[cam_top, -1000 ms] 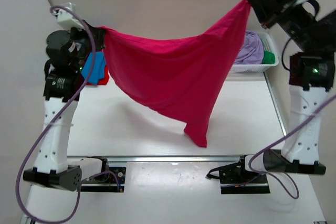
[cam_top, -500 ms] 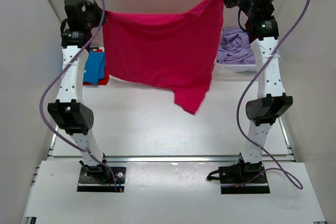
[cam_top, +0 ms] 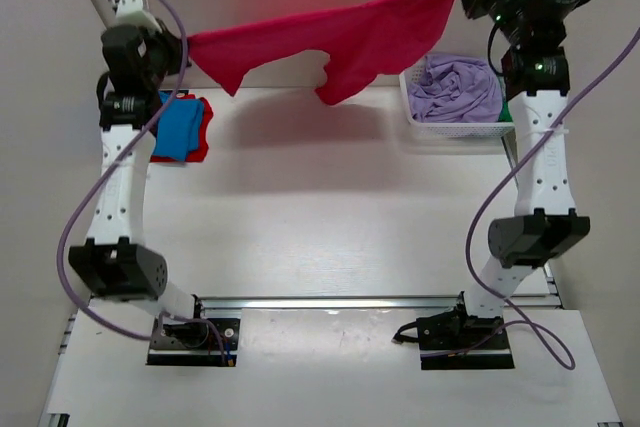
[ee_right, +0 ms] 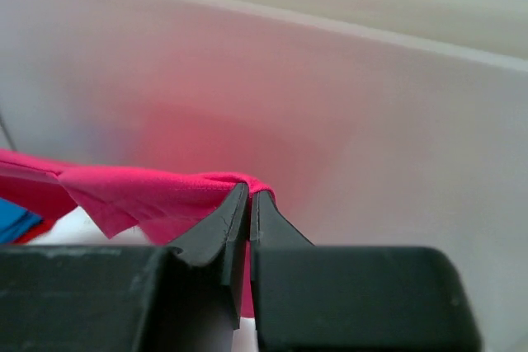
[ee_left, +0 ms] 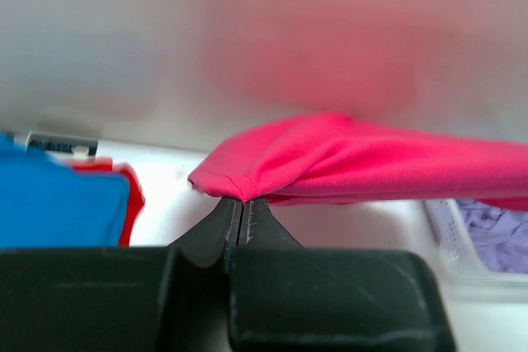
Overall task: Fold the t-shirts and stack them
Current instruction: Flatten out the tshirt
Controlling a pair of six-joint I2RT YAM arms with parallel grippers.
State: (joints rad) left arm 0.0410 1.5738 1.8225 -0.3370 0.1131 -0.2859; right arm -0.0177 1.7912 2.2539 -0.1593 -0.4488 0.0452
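The white table (cam_top: 330, 217) spreads out in front of the two arms. High over its far edge the crimson-pink t-shirt (cam_top: 340, 32) hangs stretched in the air between them, sagging in two loose flaps (well clear of the tabletop). At far right the white basket (cam_top: 450, 130) holds the lavender t-shirt (cam_top: 460, 87), crumpled. At far left the blue t-shirt (cam_top: 180, 127) lies on the red t-shirt (cam_top: 203, 139). The left gripper (ee_left: 241, 202) is clenched on one edge of the crimson-pink cloth, and the right gripper (ee_right: 249, 195) is pinched tight on the opposite end.
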